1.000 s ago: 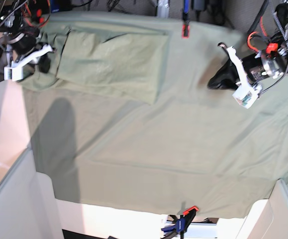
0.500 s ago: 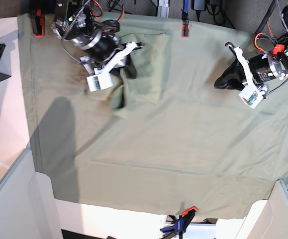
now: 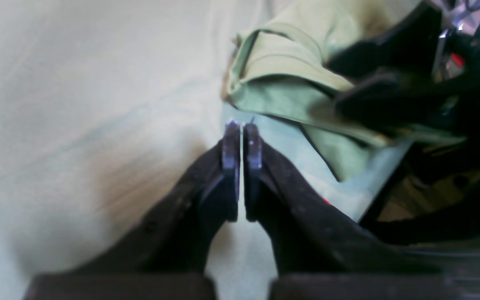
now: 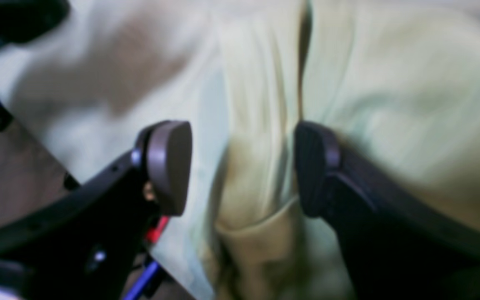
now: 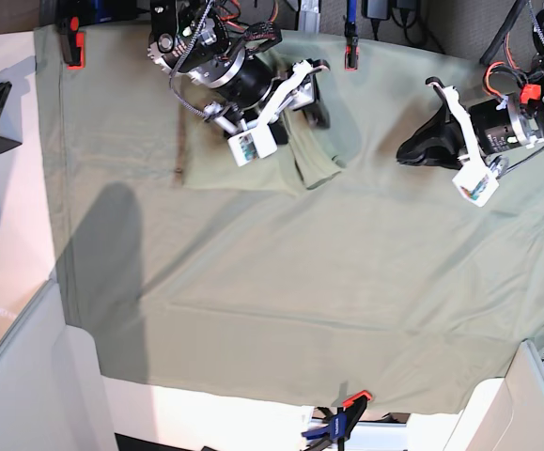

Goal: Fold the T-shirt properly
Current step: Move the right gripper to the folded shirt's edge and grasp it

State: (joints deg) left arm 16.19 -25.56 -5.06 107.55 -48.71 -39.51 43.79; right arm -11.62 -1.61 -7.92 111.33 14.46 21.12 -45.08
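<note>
Soft, limp T-shirt, folded at the tablecloth's twelve o'clock edge.
Right gripper gapes empty above it; left gripper, at three o'clock, pinched closed, empty. Best grasped at doubled hems.

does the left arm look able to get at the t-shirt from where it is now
Probably yes. The left tool is shut and empty, the T-shirt lies just ahead with bare tablecloth between, though the right tool crowds it.
</note>
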